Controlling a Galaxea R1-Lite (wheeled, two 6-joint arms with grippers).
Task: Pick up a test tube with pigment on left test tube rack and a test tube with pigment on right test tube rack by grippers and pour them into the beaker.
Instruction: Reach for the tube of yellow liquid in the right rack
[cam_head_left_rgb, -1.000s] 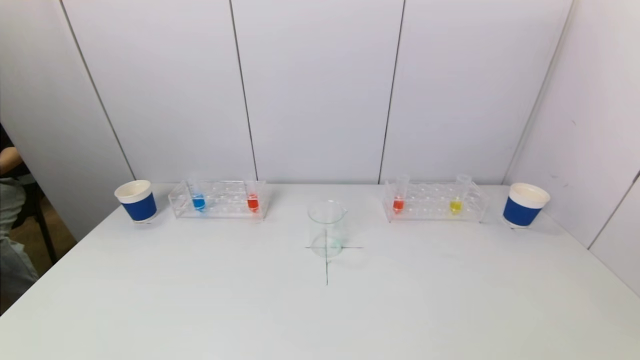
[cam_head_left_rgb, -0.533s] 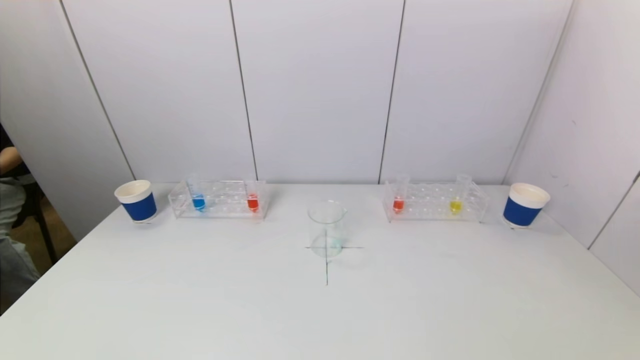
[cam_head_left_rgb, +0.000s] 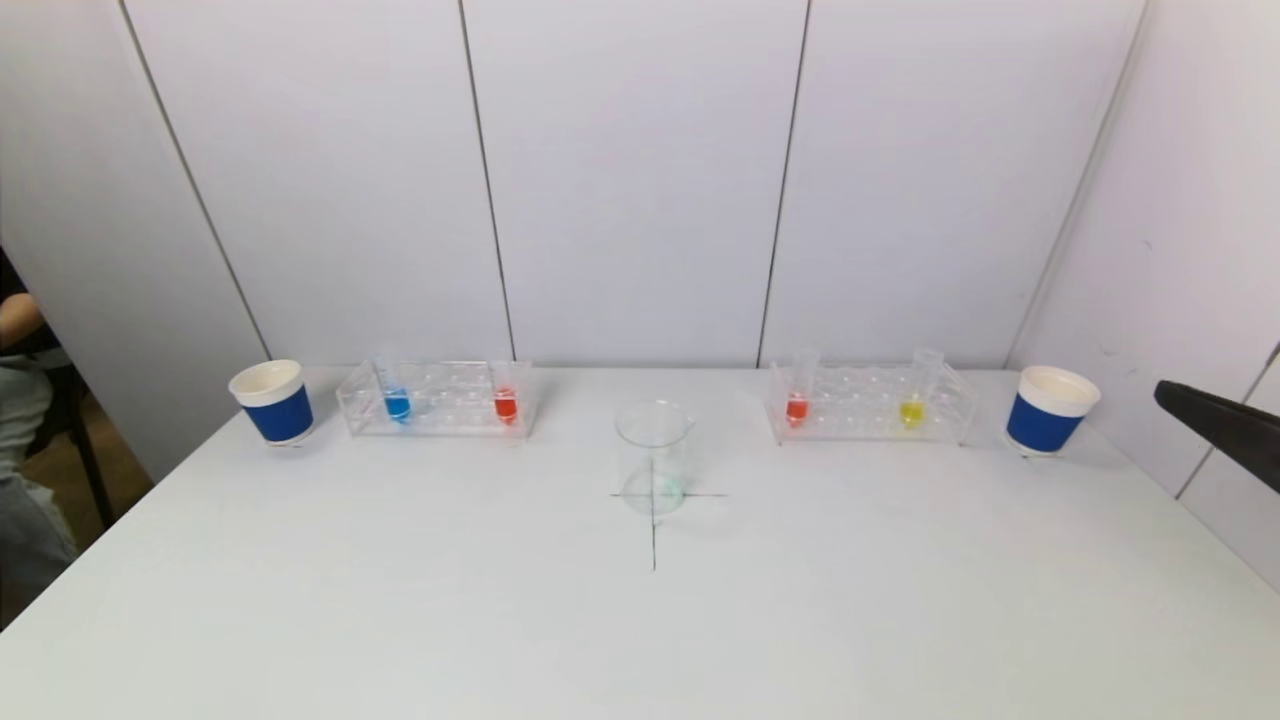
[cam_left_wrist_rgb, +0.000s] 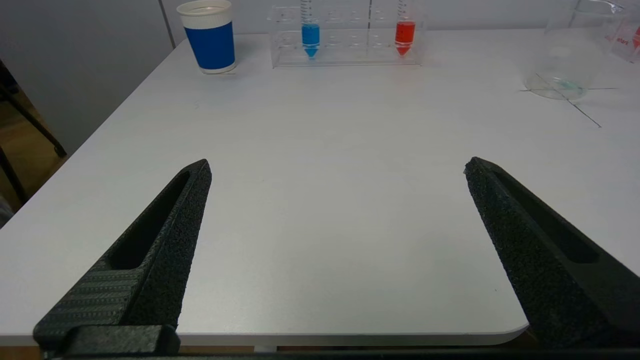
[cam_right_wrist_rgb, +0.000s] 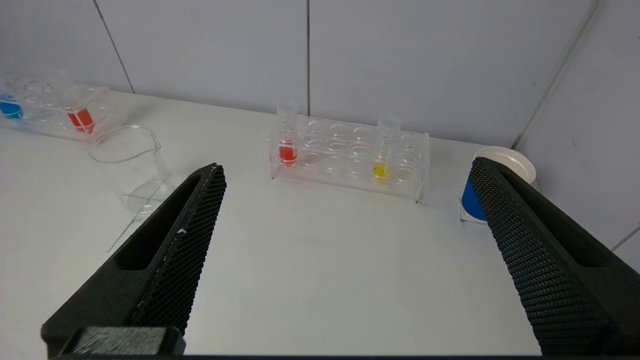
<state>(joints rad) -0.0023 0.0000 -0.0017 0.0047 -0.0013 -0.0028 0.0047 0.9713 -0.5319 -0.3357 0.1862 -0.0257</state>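
A clear left rack (cam_head_left_rgb: 436, 410) at the back left holds a blue-pigment tube (cam_head_left_rgb: 397, 403) and a red-pigment tube (cam_head_left_rgb: 505, 404). A clear right rack (cam_head_left_rgb: 870, 405) holds a red tube (cam_head_left_rgb: 796, 406) and a yellow tube (cam_head_left_rgb: 911, 410). An empty glass beaker (cam_head_left_rgb: 654, 458) stands at the table centre on a drawn cross. My left gripper (cam_left_wrist_rgb: 337, 167) is open and empty over the near table edge, far from the left rack (cam_left_wrist_rgb: 345, 37). My right gripper (cam_right_wrist_rgb: 347, 167) is open and empty, short of the right rack (cam_right_wrist_rgb: 350, 156); one finger (cam_head_left_rgb: 1215, 420) shows at the head view's right edge.
A blue paper cup (cam_head_left_rgb: 272, 401) stands left of the left rack, another (cam_head_left_rgb: 1050, 409) right of the right rack. White wall panels close the back and right side. A person's arm (cam_head_left_rgb: 18, 318) shows at the far left.
A finger of my right gripper has come into the head view at the right edge. Racks, tubes, beaker and cups have not moved.
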